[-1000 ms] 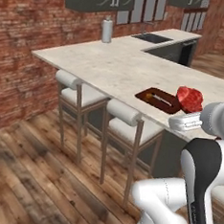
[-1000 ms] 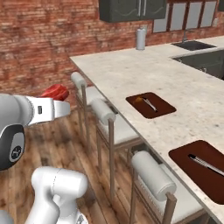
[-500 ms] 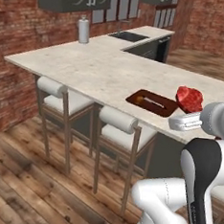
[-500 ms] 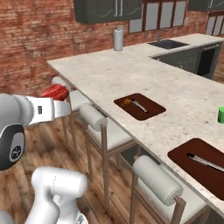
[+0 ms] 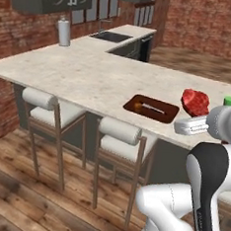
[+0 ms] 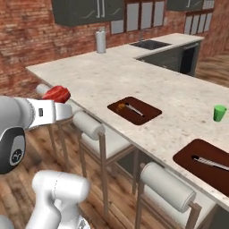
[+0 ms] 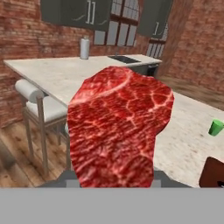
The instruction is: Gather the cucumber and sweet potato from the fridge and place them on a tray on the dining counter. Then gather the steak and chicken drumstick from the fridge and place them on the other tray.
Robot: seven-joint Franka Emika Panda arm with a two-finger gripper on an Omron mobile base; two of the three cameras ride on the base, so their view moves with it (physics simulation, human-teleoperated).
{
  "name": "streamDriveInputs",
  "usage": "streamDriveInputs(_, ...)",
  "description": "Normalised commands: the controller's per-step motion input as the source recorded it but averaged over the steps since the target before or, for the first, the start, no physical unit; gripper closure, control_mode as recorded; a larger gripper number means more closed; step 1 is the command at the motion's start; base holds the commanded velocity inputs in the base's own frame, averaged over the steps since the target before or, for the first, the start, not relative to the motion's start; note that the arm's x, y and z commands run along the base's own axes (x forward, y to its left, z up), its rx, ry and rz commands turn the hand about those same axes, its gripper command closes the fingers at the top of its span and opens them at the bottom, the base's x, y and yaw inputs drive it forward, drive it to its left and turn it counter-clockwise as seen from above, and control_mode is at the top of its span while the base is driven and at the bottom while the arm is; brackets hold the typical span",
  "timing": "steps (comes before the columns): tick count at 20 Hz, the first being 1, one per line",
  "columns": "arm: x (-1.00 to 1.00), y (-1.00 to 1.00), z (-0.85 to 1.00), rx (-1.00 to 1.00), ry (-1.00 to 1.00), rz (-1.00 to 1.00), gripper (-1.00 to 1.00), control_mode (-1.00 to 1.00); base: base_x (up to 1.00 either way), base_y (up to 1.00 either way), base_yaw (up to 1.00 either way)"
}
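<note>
Pale stone counter runs long before a brick wall, with padded stools tucked under its near edge. Two dark brown trays lie on it: one holds a small orange-brown item and a thin utensil, the other sits nearer the right end. The gripper, held in the air on the stool side of the counter's edge, pinches a red marbled steak, which stands up from its fingers. A green cup stands between the trays, and a metal canister sits far back.
</note>
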Motion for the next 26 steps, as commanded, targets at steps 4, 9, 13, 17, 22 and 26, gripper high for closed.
streamDriveInputs(4,0.0,0.0,0.0,0.0,0.0,0.0,1.0,1.0,0.11,0.47,-0.28)
streamDriveInputs(9,0.0,0.0,0.0,0.0,0.0,0.0,1.0,1.0,0.11,0.5,-0.28)
streamDriveInputs(13,0.0,0.0,0.0,0.0,0.0,0.0,1.0,1.0,0.14,0.53,-0.28)
streamDriveInputs(17,0.0,0.0,0.0,0.0,0.0,0.0,1.0,1.0,0.16,0.45,-0.28)
streamDriveInputs(22,0.0,0.0,0.0,0.0,0.0,0.0,1.0,1.0,0.2,0.42,-0.28)
streamDriveInputs(26,0.0,0.0,0.0,0.0,0.0,0.0,1.0,1.0,0.21,0.45,-0.27)
